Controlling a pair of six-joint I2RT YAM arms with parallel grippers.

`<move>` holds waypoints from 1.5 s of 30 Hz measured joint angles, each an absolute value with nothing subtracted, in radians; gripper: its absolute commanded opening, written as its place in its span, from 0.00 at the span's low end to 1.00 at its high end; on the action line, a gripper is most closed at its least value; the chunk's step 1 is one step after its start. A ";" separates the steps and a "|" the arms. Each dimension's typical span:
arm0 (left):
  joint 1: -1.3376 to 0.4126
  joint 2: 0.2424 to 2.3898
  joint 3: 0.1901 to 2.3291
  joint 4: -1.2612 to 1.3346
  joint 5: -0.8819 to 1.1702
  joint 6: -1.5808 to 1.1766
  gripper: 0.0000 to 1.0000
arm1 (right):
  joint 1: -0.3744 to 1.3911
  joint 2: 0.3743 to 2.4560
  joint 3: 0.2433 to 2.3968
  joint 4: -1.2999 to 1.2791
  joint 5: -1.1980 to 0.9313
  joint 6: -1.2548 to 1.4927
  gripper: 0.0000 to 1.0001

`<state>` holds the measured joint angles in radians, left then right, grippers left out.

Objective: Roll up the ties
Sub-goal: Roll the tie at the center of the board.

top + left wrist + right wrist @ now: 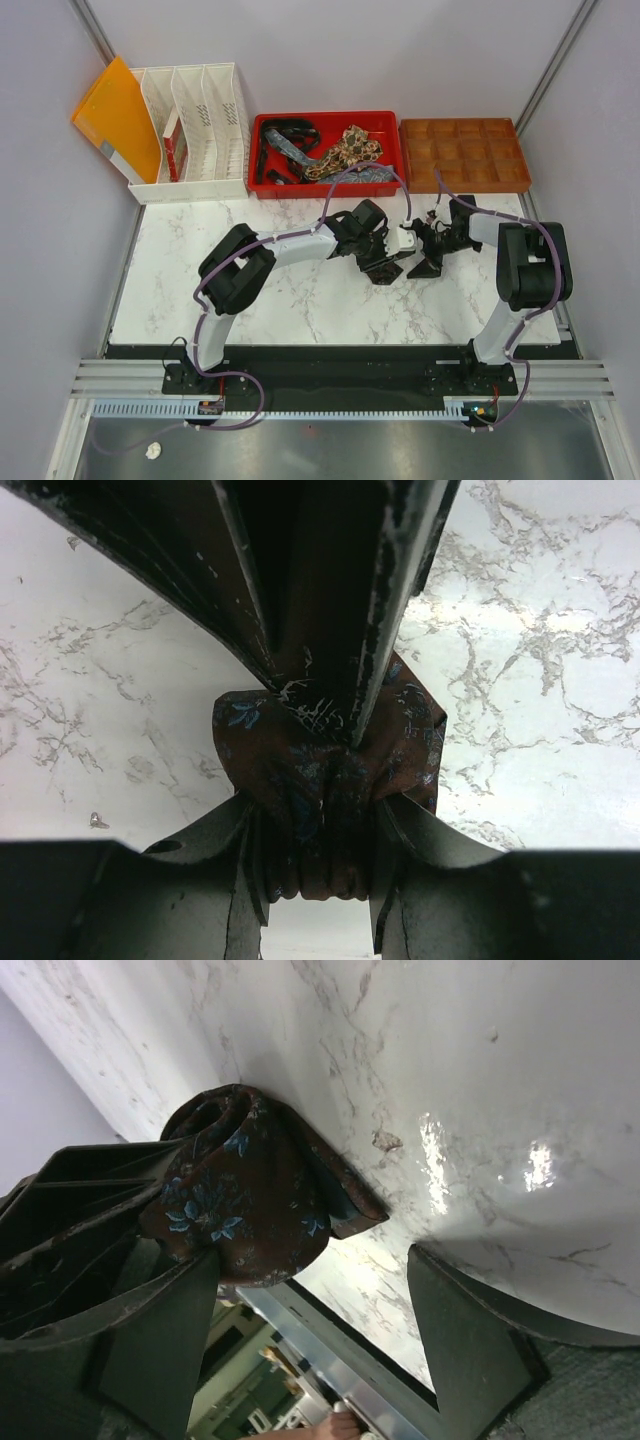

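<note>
One rolled tie [320, 810], pinched between the left fingers [205, 865].
Spread right fingers [470, 1350] hold nothing; the roll lies at 10 o'clock from their gap, right wrist view.

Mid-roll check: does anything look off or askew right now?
The tie is squeezed into a lumpy wad in the left gripper, not a flat coil, and a flap sticks out sideways. At the back, the orange folder leans crookedly against the rack.
</note>
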<state>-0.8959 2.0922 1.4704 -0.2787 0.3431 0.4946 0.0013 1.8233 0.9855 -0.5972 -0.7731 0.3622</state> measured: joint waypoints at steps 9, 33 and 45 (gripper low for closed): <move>-0.896 2.094 1.472 -0.281 0.340 0.495 0.18 | -0.010 1.751 0.834 -0.352 -0.860 0.527 0.92; -0.901 2.094 1.470 -0.278 0.333 0.495 0.16 | -0.021 1.740 0.706 -0.019 -0.962 0.651 0.98; -0.901 2.094 1.470 -0.277 0.331 0.495 0.16 | -0.013 1.732 0.713 -0.053 -0.972 0.554 0.98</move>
<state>-0.9009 2.0937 1.4696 -0.2768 0.3305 0.4950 -0.0132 1.7321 0.7132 -0.0528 -0.9722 0.5537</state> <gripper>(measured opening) 0.412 0.979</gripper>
